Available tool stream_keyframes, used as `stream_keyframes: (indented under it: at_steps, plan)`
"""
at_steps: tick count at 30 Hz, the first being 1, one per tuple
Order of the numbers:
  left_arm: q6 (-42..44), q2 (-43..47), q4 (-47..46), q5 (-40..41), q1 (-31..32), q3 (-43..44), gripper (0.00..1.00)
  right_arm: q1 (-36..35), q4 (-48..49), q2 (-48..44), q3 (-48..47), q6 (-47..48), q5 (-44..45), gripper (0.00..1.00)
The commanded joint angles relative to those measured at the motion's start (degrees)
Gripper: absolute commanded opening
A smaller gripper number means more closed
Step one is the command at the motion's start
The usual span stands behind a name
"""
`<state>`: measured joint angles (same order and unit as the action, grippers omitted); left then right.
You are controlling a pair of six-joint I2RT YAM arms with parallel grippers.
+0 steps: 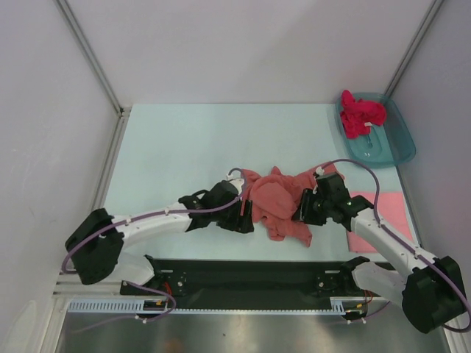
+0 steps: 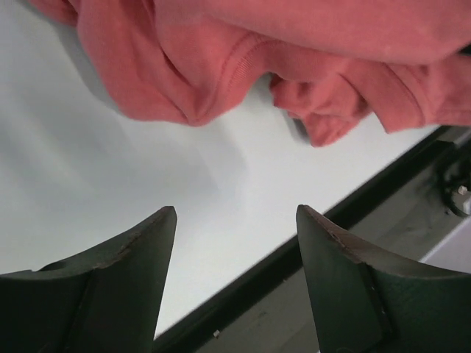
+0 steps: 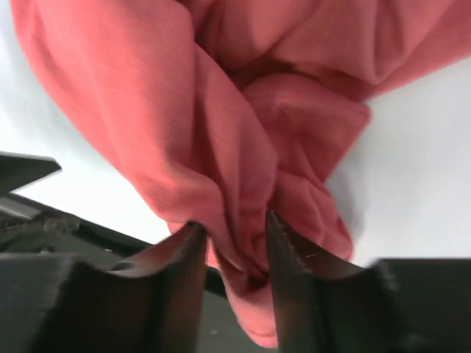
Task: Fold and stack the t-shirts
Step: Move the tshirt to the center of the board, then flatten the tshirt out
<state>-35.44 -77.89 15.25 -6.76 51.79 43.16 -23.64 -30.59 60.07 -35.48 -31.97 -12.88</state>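
Salmon-coral t-shirt (image 1: 278, 207) lies crumpled on the worktop (image 1: 191, 140); flattening it for folding seems the step in hand, and next it needs its edges drawn apart. Left end effector (image 2: 235, 215) gapes empty beside it. Right end effector (image 3: 235, 232) has a fold between part-spread jaws; whether gripped, I cannot tell.

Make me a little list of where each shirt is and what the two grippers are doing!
salmon shirt: crumpled, middle of the table, between the two grippers
pink shirt: folded flat, to the right of the salmon shirt
magenta shirt: bunched up in the tub, far right corner
left gripper: open, empty, just short of the salmon shirt
right gripper: part-open around a fold of the salmon shirt
shirts folded: one, the pink shirt
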Motion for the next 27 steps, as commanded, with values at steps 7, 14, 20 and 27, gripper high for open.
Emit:
stream_keyframes:
  at_steps: [7,14,20,27]
  plan:
    - [3.0,-10.3,-6.9,10.4,-0.1,5.8,0.74,-10.9,-7.8,-5.1,-5.3,-2.0,12.8,0.58]
    - [3.4,-18.5,-7.9,11.3,-1.7,9.8,0.75,-20.5,-11.6,-4.4,-4.9,-10.0,24.9,0.68]
    - [4.3,-21.6,-10.1,7.3,-3.5,11.8,0.49,-22.4,-12.4,-2.9,-3.1,-15.2,28.6,0.72]
    - [7.2,-17.1,-10.1,-0.3,-4.2,15.5,0.06,-22.5,-6.9,-4.2,0.1,-19.1,30.9,0.54]
